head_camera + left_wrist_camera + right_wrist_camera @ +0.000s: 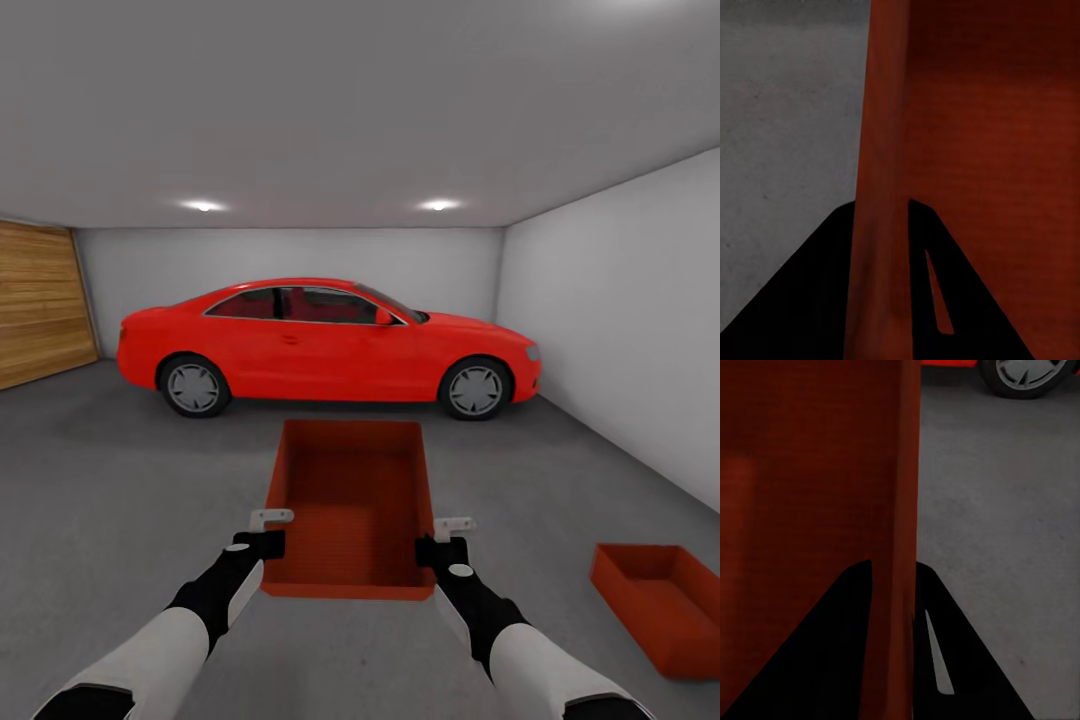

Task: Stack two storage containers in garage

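Observation:
I am in the garage, facing a red car. One orange-red storage container (350,505) hangs in front of me above the floor (120,480), carried by both arms. My left gripper (268,530) is shut on its left wall (879,187), one black finger on each side. The container's right wall (900,532) is pinched the same way by my right gripper (447,537). The second storage container (665,602) rests open-side up on the concrete at the lower right, beyond my right forearm.
The red car (330,345) stands side-on across the far half of the room. A pale grey wall (620,320) runs along the right, close behind the resting container. A wooden door (35,315) is at the left. Open concrete lies between me and the car.

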Robot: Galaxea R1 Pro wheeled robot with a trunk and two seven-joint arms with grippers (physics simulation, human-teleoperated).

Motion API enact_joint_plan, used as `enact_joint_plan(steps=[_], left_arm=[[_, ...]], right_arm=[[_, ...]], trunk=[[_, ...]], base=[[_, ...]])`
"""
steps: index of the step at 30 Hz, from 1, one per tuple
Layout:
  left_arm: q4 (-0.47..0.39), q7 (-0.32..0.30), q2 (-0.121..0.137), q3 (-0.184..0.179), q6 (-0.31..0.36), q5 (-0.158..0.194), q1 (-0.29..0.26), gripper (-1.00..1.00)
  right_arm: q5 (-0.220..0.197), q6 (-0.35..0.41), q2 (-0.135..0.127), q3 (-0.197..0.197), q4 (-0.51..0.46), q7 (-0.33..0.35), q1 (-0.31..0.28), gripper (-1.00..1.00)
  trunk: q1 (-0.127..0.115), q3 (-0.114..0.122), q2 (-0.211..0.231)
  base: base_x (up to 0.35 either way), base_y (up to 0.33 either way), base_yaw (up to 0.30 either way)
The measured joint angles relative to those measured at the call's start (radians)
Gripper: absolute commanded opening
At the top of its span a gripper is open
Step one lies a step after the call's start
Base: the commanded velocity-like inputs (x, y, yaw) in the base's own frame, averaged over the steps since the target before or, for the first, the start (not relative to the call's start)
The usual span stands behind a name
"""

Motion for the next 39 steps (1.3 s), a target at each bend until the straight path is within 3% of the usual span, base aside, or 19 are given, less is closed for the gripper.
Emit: enact_joint_plan(steps=[30, 36, 39], left_arm=[[0.002, 0.01, -0.008, 0.001, 0.0, -0.002, 0.0, -1.0], [-0.002, -0.015, 0.01, 0.003, 0.002, -0.002, -0.001, -1.0], [-0.003, -0.008, 0.006, 0.002, 0.004, -0.002, 0.0, -1.0]], right_arm=[[-0.003, 0.0, -0.008, 0.0, 0.0, 0.012, 0.0, -1.0], [0.001, 0.002, 0.01, 0.001, -0.002, -0.013, 0.001, -1.0], [0.001, 0.002, 0.006, 0.001, -0.002, -0.008, 0.0, -1.0]], trunk=[[0.0, 0.0, 0.0], [0.0, 0.0, 0.0], [0.0, 0.0, 0.0]], base=[[0.321, 0.0, -0.001], [0.321, 0.0, -0.233], [0.25, 0.0, -0.284]])
